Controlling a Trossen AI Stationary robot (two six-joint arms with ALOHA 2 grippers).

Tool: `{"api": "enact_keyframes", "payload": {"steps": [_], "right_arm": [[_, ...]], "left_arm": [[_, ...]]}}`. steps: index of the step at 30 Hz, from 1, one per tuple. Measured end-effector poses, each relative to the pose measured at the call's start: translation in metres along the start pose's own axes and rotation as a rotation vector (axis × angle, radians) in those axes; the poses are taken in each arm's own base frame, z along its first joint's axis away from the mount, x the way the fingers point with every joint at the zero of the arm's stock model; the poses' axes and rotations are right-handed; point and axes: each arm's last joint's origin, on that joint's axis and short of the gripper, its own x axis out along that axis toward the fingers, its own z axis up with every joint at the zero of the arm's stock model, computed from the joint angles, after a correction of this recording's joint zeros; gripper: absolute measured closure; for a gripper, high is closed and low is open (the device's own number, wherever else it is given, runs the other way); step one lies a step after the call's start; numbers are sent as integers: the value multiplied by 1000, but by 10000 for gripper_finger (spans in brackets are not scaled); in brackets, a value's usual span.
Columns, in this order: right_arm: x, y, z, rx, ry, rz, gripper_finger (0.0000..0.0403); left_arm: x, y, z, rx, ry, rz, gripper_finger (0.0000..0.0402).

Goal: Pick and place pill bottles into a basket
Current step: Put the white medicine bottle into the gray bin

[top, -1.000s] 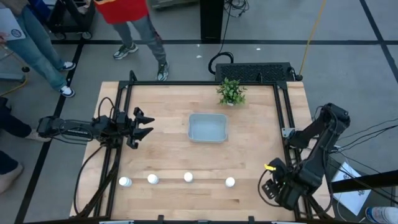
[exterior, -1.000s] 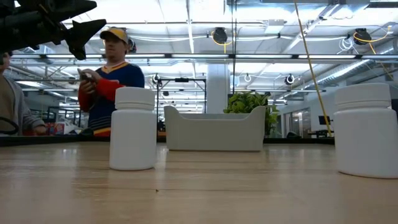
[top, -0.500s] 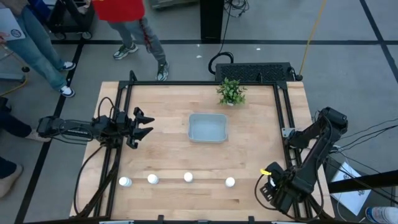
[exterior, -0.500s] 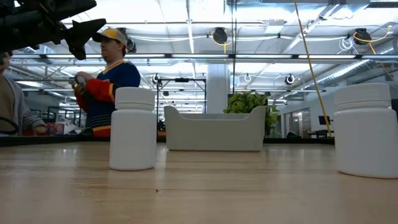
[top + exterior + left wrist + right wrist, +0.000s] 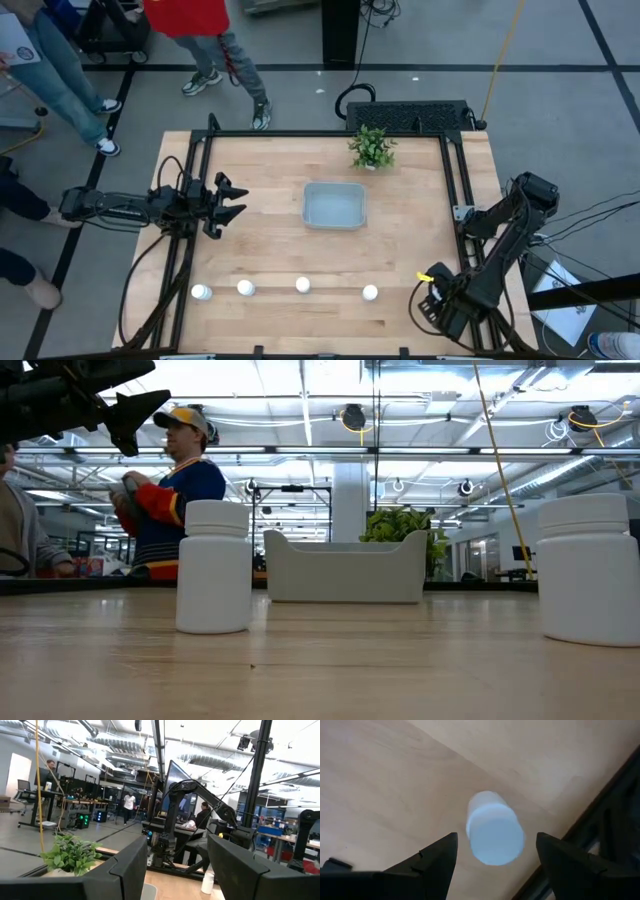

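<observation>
Four white pill bottles (image 5: 201, 292) (image 5: 245, 288) (image 5: 302, 285) (image 5: 370, 292) stand upright on their bases in a row near the table's near edge. Another bottle (image 5: 493, 827) stands under my right gripper (image 5: 496, 840). That gripper is open and points down at the near right corner (image 5: 442, 298), a finger on each side of the bottle's cap, apart from it. The pale basket (image 5: 334, 204) sits at mid-table. My left gripper (image 5: 235, 200) is open and empty above the table's left side.
A small green potted plant (image 5: 371, 147) stands at the far edge behind the basket. Black frame rails (image 5: 455, 200) run along the table's sides. People stand beyond the far left corner (image 5: 215, 40). Bare wood lies between the bottle row and the basket.
My right arm has shifted a little toward the table's near edge, above the near right corner. The bottles and the basket have stayed where they were.
</observation>
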Motion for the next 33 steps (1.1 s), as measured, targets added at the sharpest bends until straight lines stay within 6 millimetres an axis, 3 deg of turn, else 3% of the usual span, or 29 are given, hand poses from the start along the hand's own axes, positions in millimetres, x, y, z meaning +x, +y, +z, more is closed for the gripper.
{"api": "enact_keyframes", "payload": {"steps": [11, 23, 33], "right_arm": [[13, -3, 1, -1, 10, 10, 143], [14, -3, 1, -20, 29, 8, 252], [12, -4, 1, -29, 31, 16, 252]], "left_arm": [[0, 0, 0, -2, 0, 0, 188], [0, 0, 0, -1, 2, -1, 188], [0, 0, 0, 1, 3, 1, 188]]}}
